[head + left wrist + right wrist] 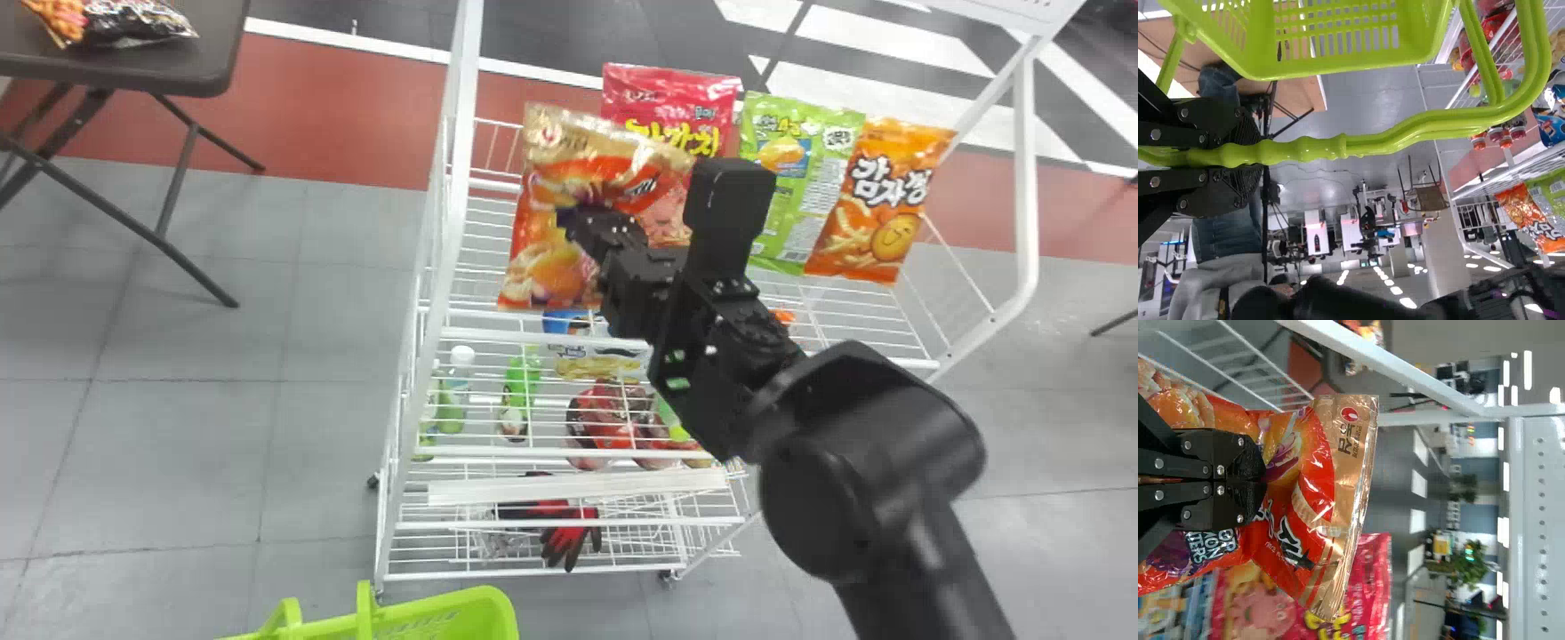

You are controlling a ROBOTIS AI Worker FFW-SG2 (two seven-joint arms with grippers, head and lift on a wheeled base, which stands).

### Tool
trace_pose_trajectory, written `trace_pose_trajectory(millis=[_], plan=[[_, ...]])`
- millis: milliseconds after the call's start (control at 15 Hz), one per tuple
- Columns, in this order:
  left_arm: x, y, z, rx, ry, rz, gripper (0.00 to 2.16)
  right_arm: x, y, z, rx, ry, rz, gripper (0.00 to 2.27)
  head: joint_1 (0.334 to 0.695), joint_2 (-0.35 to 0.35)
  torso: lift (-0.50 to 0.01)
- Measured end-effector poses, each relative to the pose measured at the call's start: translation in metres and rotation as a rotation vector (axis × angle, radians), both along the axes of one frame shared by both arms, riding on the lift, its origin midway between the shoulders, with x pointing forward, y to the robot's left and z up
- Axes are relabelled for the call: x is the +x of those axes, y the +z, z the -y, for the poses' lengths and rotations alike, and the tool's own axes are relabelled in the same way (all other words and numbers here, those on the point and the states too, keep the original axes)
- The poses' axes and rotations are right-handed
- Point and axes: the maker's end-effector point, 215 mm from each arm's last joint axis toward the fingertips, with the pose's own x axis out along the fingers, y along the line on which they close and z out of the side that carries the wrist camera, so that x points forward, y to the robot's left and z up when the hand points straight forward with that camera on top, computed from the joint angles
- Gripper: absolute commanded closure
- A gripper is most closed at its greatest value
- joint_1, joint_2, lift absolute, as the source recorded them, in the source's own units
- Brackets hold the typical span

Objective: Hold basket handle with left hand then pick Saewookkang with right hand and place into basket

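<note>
1. We held the lime-green plastic basket (484, 609) by its handle (1405, 138), our left claw (1253, 157) closed around it.
2. Our right claw (578, 220) pinched the orange-and-gold foil Saewookkang bag (538, 271) at the white wire rack (455, 178).
3. Red (671, 96), green (796, 182) and orange bags (876, 209) followed.

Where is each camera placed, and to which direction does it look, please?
Head view: on the robot's head, looking forward and down at the white rack; the robot's right arm shows.
Left wrist view: on the left wrist, looking past the left fingers closed on the basket handle.
Right wrist view: on the right wrist, looking past the right fingers at the Saewookkang they pinch.
Head and left wrist views share the basket; head and right wrist views, the Saewookkang.
</note>
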Motion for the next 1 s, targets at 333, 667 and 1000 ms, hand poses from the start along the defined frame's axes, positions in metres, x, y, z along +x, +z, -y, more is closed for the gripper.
trace_pose_trajectory(millis=[333, 667, 1000], plan=[[0.013, 0.006, 0.001, -0.003, -0.009, 0.026, 1.82, -0.119, -0.054, 0.0, -0.067, 0.097, -0.308, 2.25, 0.695, -0.35, -0.019], [0.016, 0.006, 0.002, -0.007, -0.01, 0.027, 1.82, -0.238, -0.097, -0.004, -0.1, 0.23, -0.668, 2.25, 0.695, -0.35, -0.019], [0.016, 0.005, 0.006, -0.015, -0.009, 0.023, 1.82, -0.28, -0.103, -0.054, -0.035, 0.36, -0.732, 2.25, 0.695, -0.35, -0.019]])
